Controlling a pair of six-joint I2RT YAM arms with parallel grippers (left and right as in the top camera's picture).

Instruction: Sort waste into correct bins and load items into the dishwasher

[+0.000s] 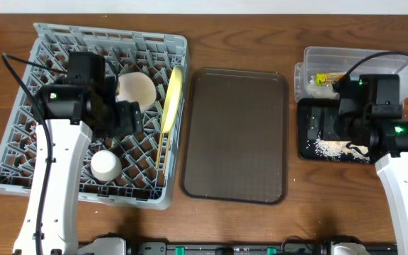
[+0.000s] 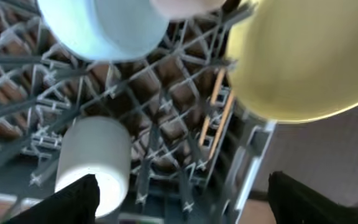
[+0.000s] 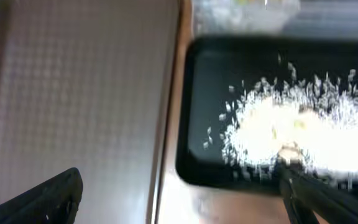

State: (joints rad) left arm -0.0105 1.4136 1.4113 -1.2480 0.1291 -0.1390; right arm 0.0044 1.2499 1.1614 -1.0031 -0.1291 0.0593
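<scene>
Dish rack (image 1: 112,32) fills the 9 o'clock side of the tabletop (image 1: 261,21). It holds the pale-yellow plate (image 1: 172,99) on edge by its 3 o'clock wall, with the light-blue bowl (image 1: 137,88) just at the plate's 9 o'clock. The small white bowl (image 1: 106,164) sits toward 6 o'clock, and the chopsticks (image 2: 213,118) lie in the lattice beside the plate. The left fingers (image 2: 76,199) hang wide apart over the rack, gripping nothing. At 3 o'clock, rice grains (image 1: 328,147) lie in the black tray (image 1: 304,149), and the right fingers (image 3: 42,196) are spread apart above it. The snack wrapper (image 1: 324,78) lies in the clear tub (image 1: 353,51) at the tray's 12 o'clock. The brown serving tray (image 1: 236,134) sits between rack and bins.
</scene>
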